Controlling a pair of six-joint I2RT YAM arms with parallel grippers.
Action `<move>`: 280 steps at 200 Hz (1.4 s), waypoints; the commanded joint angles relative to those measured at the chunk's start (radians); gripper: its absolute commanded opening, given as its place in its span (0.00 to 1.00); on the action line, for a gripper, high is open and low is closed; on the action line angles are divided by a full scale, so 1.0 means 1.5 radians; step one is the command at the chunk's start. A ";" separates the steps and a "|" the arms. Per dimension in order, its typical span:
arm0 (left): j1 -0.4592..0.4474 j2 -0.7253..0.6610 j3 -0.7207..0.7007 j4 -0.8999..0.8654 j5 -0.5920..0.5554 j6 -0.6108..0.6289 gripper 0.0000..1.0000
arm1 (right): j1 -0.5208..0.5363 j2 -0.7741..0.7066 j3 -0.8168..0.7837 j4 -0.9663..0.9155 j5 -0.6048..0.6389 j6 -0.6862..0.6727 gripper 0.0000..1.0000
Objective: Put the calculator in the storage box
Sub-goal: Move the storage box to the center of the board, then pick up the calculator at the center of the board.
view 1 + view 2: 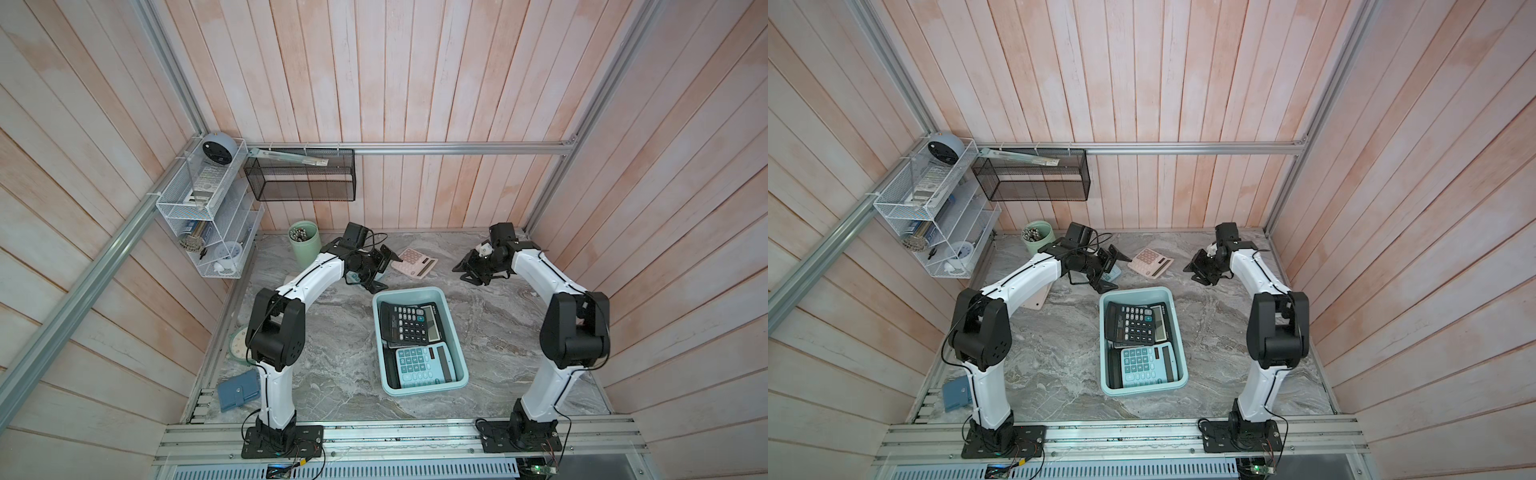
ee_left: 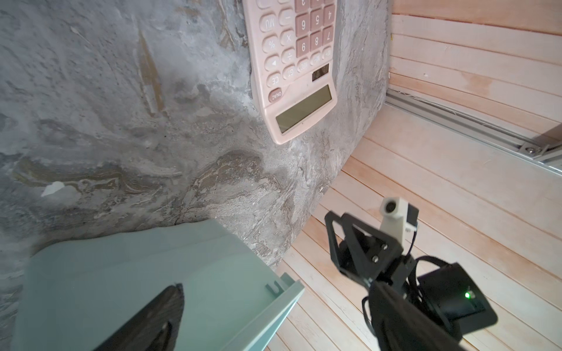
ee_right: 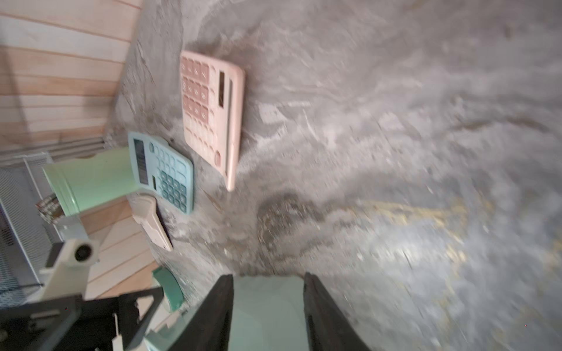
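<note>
The light teal storage box [image 1: 454,328] [image 1: 1136,289] stands mid-table, holding a black calculator [image 1: 409,328] and a pale blue one [image 1: 419,365]. Behind it a pink calculator [image 1: 415,261] [image 2: 292,67] [image 3: 209,118] lies flat between my two grippers. My left gripper [image 1: 384,270] [image 1: 1106,270] hovers to its left, jaws wide open and empty, above a teal calculator [image 1: 1113,272] [image 3: 164,173]. My right gripper [image 1: 467,274] [image 3: 268,275] hangs to its right, fingers apart with nothing between them. The box's outer wall [image 2: 137,267] fills the low part of the left wrist view.
A mint-green cup [image 1: 305,249] of pens stands at the back left, and a beige calculator [image 3: 152,225] lies near it under my left arm. A black mesh basket [image 1: 301,174] and a white wire rack [image 1: 208,216] hang on the walls. A green clock [image 1: 239,345] and a blue wallet [image 1: 239,390] lie front left.
</note>
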 commanded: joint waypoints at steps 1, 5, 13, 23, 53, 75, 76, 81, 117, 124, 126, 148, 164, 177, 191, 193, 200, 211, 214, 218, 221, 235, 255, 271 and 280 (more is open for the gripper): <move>0.035 0.002 0.019 -0.060 -0.021 0.050 1.00 | 0.011 0.078 0.078 0.097 -0.040 0.062 0.46; 0.041 0.001 0.022 -0.074 -0.026 0.061 1.00 | 0.011 0.094 0.091 0.104 -0.043 0.068 0.46; 0.053 0.000 0.028 -0.102 -0.034 0.084 1.00 | 0.012 0.124 0.117 0.112 -0.045 0.076 0.46; 0.065 0.000 0.037 -0.134 -0.043 0.110 1.00 | 0.013 0.157 0.145 0.119 -0.045 0.084 0.46; 0.090 0.001 0.047 -0.180 -0.060 0.148 1.00 | 0.019 0.246 0.237 0.096 -0.048 0.085 0.47; 0.098 0.005 0.049 -0.188 -0.063 0.151 1.00 | 0.026 0.296 0.288 0.064 -0.053 0.079 0.47; 0.098 0.005 0.049 -0.188 -0.062 0.151 1.00 | 0.027 0.298 0.290 0.062 -0.053 0.078 0.47; 0.099 0.006 0.050 -0.188 -0.062 0.151 1.00 | 0.028 0.307 0.299 0.054 -0.053 0.074 0.48; 0.106 0.020 0.073 -0.203 -0.061 0.158 1.00 | 0.041 0.335 0.315 0.040 -0.051 0.077 0.50; 0.106 0.023 0.080 -0.205 -0.058 0.158 1.00 | 0.042 0.340 0.316 0.038 -0.052 0.079 0.51; 0.106 0.025 0.083 -0.205 -0.056 0.158 1.00 | 0.042 0.342 0.317 0.038 -0.053 0.080 0.51; 0.110 0.026 0.109 -0.229 -0.066 0.174 1.00 | 0.045 0.365 0.319 0.048 -0.067 0.087 0.50; 0.114 0.020 0.091 -0.222 -0.066 0.168 1.00 | 0.051 0.377 0.318 0.060 -0.079 0.100 0.44; 0.117 0.016 0.073 -0.200 -0.059 0.151 1.00 | 0.055 0.380 0.323 0.074 -0.088 0.113 0.36; 0.116 0.014 0.077 -0.190 -0.062 0.147 1.00 | 0.054 0.382 0.326 0.086 -0.090 0.126 0.27; 0.116 0.015 0.078 -0.191 -0.063 0.147 1.00 | 0.053 0.382 0.325 0.088 -0.090 0.128 0.26; 0.117 0.015 0.083 -0.191 -0.064 0.145 1.00 | 0.052 0.381 0.324 0.094 -0.094 0.137 0.20; 0.116 0.015 0.086 -0.185 -0.062 0.138 1.00 | 0.052 0.374 0.319 0.102 -0.097 0.145 0.10; 0.116 0.014 0.086 -0.181 -0.061 0.135 1.00 | 0.053 0.371 0.317 0.104 -0.098 0.147 0.09; 0.116 0.012 0.085 -0.178 -0.060 0.131 1.00 | 0.051 0.367 0.313 0.108 -0.097 0.149 0.06; 0.116 0.011 0.085 -0.177 -0.060 0.129 1.00 | 0.051 0.362 0.309 0.111 -0.096 0.151 0.04; 0.116 0.002 0.087 -0.174 -0.063 0.119 1.00 | 0.047 0.339 0.284 0.135 -0.096 0.166 0.00; 0.116 -0.016 0.089 -0.170 -0.070 0.105 1.00 | 0.038 0.290 0.227 0.194 -0.088 0.200 0.00; 0.112 -0.036 0.083 -0.162 -0.079 0.092 1.00 | 0.027 0.240 0.161 0.262 -0.078 0.239 0.00; 0.111 -0.048 0.077 -0.154 -0.083 0.083 1.00 | 0.020 0.208 0.123 0.305 -0.068 0.269 0.00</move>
